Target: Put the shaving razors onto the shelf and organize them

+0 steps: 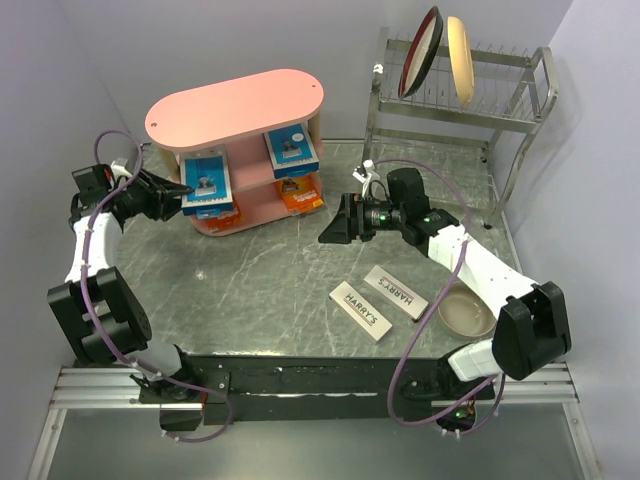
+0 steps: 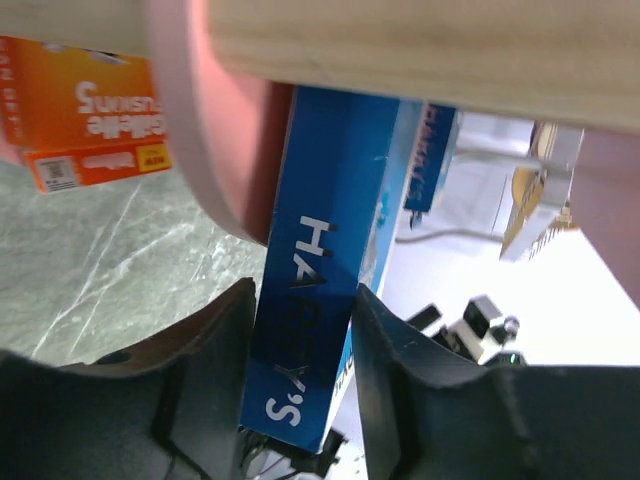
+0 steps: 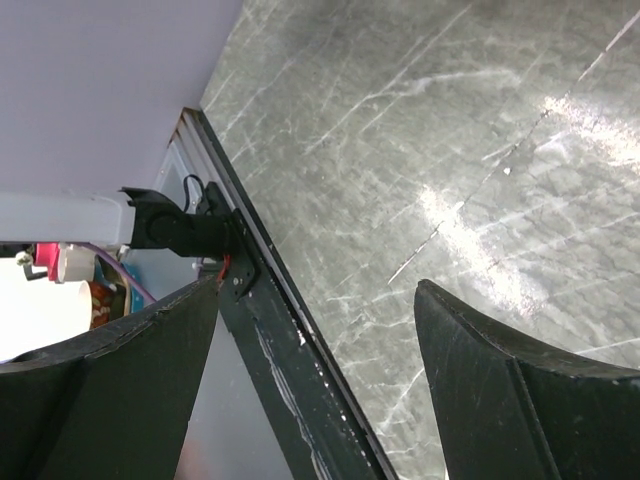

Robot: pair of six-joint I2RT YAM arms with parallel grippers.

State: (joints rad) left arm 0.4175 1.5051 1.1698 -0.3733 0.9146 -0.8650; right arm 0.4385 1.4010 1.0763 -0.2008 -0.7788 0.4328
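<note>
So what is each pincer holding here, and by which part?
Left pincer grips the blue HARRY'S pack by its long sides, near the S end, at the shelf. Right pincer is open, holding nothing.

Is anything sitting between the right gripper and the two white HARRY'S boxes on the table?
Nothing visible does. Bare table separates the open right gripper from the white HARRY'S boxes; the bowl sits to their right, off that path.

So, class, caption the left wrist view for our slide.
Left gripper clasps a blue Harry's pack at the pink shelf.
</note>
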